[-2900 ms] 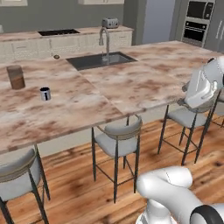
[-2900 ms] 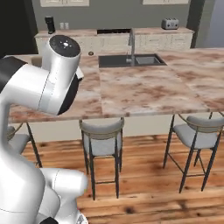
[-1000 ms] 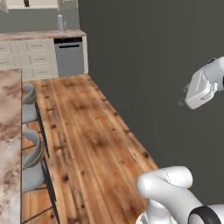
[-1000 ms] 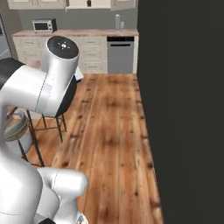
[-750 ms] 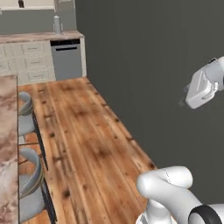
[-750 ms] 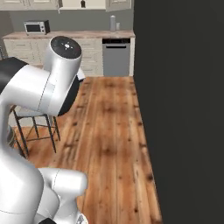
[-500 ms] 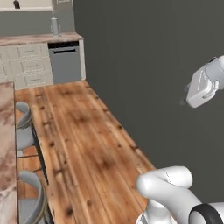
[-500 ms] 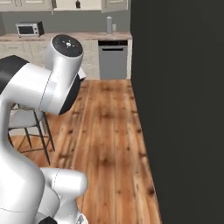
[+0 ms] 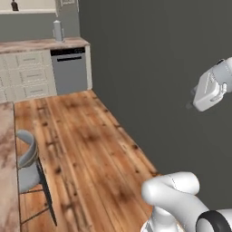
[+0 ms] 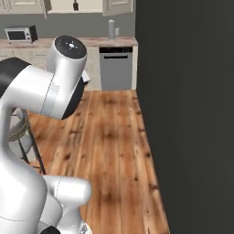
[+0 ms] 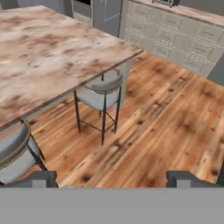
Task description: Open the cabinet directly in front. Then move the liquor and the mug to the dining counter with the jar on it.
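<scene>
Looking down past the dining counter [image 11: 52,57] with tool [image 11: 111,179] tips apart, empty; liquor [image 10: 75,5] well apart, high in the far cabinet [image 10: 119,6], up-left of the dishwasher [image 10: 117,68]

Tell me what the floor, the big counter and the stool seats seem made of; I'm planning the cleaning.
The floor looks like varnished wood planks, with knots and grain. The counter looks like polished marble, brown-and-white with reddish veining. The stool has a grey seat, possibly padded fabric, on thin dark legs, probably metal.
</scene>
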